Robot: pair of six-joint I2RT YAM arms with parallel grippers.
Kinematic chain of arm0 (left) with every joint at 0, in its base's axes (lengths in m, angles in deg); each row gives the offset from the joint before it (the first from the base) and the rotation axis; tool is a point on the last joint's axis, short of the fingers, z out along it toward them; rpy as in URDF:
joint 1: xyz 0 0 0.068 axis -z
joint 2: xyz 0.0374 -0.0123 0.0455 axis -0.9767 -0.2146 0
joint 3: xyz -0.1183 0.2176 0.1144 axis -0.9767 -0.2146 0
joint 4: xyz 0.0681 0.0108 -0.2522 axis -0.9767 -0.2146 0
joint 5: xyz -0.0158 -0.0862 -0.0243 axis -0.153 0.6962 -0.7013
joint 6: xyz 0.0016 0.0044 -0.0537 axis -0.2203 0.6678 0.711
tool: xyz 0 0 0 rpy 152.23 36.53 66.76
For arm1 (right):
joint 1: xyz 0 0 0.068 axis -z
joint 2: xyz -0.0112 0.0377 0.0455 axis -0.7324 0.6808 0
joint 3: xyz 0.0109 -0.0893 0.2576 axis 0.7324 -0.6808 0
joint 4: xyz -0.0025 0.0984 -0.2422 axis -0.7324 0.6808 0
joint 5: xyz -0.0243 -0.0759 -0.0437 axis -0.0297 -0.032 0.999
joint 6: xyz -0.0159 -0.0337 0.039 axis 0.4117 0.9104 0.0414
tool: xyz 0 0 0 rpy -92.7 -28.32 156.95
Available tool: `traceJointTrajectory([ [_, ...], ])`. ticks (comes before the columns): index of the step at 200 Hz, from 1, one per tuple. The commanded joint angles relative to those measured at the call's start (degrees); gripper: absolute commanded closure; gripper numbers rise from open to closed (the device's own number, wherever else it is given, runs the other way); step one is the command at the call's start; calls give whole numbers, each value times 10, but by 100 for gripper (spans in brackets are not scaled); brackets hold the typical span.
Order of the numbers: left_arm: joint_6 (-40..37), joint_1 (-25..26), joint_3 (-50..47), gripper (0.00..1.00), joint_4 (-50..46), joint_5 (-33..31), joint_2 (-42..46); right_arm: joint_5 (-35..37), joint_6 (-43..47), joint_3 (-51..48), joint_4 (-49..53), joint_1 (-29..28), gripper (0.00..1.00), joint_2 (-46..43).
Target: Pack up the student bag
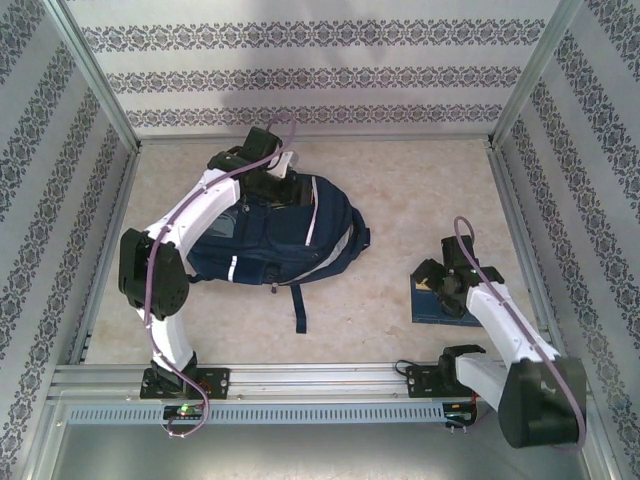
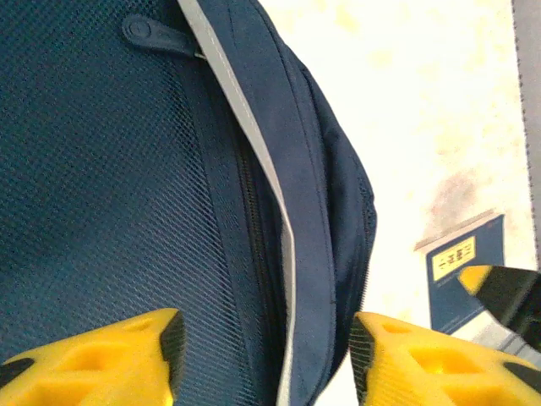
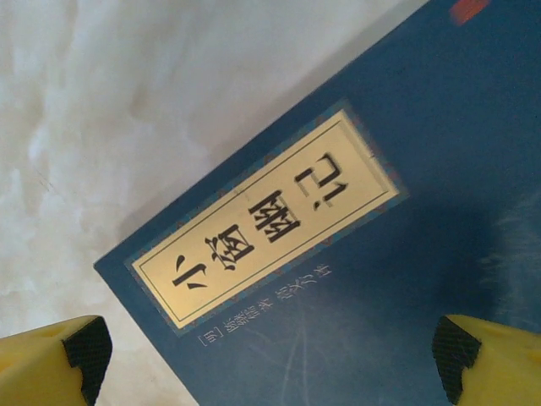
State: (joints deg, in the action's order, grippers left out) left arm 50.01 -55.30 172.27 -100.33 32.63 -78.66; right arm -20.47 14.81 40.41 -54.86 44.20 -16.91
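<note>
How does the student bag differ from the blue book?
The student bag is far bigger than the book. The bag is bulging fabric with pale stripes; the book is flat with a cream title label. The bag lies left, the book right. Both are dark blue.

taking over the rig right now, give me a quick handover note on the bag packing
Left gripper: jaws apart over the far end of the student bag, nothing clearly held. The zip below it looks closed.
Right gripper: wide open, hovering over the blue book, not gripping it.
The bag lies flat on the table; the book lies to its right, apart from it.
Done: nothing packed that I can see.
Left: open the bag, pick up the book, put it inside.
</note>
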Motion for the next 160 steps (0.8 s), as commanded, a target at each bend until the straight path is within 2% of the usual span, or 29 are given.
traceJointTrajectory([
  [1,30,25,-23,41,54,24,73,-91,4,-13,-39,2,3,22],
  [34,96,91,-110,38,131,30,116,-132,-94,-62,-84,-21,4,-19],
  [68,162,165,-174,38,211,23,110,-134,-187,-80,-131,-99,5,-71],
  [84,171,193,-179,38,225,16,86,-146,-194,-68,-156,-131,5,-74],
  [98,175,207,-174,38,219,6,60,-140,-166,-39,-118,-140,6,-81],
  [112,184,215,-173,41,216,-6,39,-100,-114,-9,-52,-141,5,-105],
  [133,204,233,-188,44,253,0,15,27,-60,25,64,-127,3,-141],
  [160,215,265,-185,43,278,-3,-24,108,-10,29,106,-47,2,-147],
])
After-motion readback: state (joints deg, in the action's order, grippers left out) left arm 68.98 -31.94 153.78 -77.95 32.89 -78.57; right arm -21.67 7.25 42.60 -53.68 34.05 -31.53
